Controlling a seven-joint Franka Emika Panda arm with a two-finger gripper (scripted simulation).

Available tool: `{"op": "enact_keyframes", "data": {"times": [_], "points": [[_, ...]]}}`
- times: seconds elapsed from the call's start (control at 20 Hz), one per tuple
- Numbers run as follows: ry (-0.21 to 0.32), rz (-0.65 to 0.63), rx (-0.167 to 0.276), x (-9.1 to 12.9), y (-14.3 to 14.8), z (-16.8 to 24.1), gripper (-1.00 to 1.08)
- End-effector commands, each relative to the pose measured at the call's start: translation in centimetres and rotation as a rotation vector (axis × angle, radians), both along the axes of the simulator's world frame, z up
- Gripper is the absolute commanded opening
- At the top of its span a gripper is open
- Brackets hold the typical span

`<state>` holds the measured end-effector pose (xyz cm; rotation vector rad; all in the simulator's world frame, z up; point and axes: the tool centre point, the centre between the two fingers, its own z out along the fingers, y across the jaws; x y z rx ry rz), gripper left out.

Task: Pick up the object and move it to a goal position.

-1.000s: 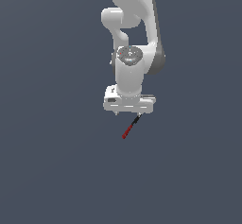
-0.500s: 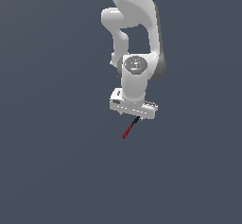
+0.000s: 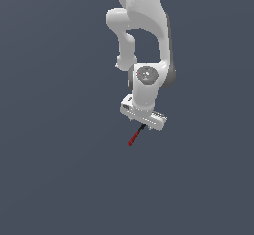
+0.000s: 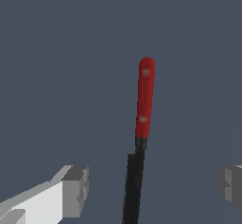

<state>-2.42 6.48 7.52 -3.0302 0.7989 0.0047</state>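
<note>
The object is a thin knife (image 3: 133,139), red along about half its length with a black blade, lying on the dark grey floor. In the wrist view the knife (image 4: 145,98) points away from the camera, its black end nearest. My gripper (image 3: 143,126) hangs just over the black end, the hand tilted down towards the exterior view's right. In the wrist view my gripper (image 4: 153,187) is open wide. One of the fingertips (image 4: 75,190) stands well to one side of the knife and the other well to the far side. Neither touches it.
The white arm (image 3: 144,35) rises above the hand in the exterior view. The plain dark grey floor (image 3: 59,179) lies all around. No goal marker shows.
The wrist has turned, so the hand now tilts down to the exterior view's right and has shifted slightly that way. The knife has not moved.
</note>
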Motion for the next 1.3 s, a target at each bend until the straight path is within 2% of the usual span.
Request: {"op": "enact_keyframes", "data": {"times": [0.0,0.35,0.75,1.25], "points": [[0.000,-0.040,-0.003,-0.2,0.2,-0.6,1.00],[0.000,-0.103,-0.008,-0.7,0.6,-1.6,1.00],[0.000,-0.108,-0.008,-0.7,0.7,-2.0,1.00],[0.000,-0.112,-0.008,-0.8,0.7,-6.1,1.00]]}}
